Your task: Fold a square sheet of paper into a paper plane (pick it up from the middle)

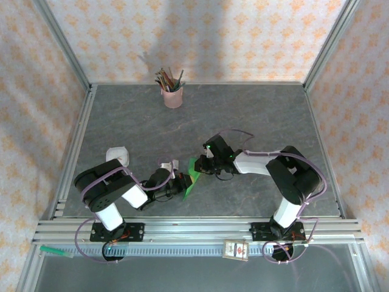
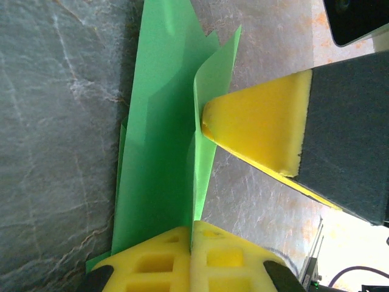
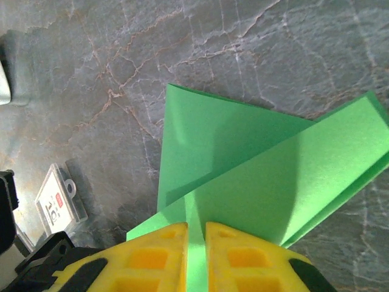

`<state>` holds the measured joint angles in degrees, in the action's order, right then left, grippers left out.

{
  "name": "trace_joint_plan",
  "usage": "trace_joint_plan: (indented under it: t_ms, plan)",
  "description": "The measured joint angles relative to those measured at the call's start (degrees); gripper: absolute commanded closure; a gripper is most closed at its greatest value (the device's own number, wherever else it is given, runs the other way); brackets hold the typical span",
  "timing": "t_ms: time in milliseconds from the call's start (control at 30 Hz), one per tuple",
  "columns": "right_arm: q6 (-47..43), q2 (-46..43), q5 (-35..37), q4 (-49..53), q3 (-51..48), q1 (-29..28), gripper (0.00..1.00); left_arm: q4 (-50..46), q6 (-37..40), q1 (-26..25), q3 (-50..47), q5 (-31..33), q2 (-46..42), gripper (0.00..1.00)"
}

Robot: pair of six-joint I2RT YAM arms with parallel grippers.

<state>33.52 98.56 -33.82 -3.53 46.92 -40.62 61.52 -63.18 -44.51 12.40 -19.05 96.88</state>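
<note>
The square sheet of paper is a bright green creased shape with several flaps, held just above the grey table between both arms. My left gripper is shut on the sheet's near edge, with the green layers running away from its pads. My right gripper comes in from the other side, its jaws nearly together on an upright green fold. In the left wrist view, one yellow finger of the right gripper presses against a raised flap. From above, the two grippers meet at the paper.
A pink cup of pencils stands at the back of the table. A small white dark-bordered card lies near the left arm, and a white object lies at the left. Metal rails run along the near edge.
</note>
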Motion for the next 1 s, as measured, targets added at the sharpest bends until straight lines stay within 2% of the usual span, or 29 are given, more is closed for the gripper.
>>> trace_joint_plan:
  t_ms: [700, 1000]
  plan:
    - [-2.8, 2.9, 1.0, 0.4, 1.4, -0.3, 0.86, -2.1, -0.4, 0.0, 0.7, 0.0, -0.6, 1.0]
    - [-3.9, 3.0, 1.8, 1.0, 1.5, -0.5, 0.88, -7.4, 0.6, 0.0, 1.7, 0.2, -3.1, 0.87]
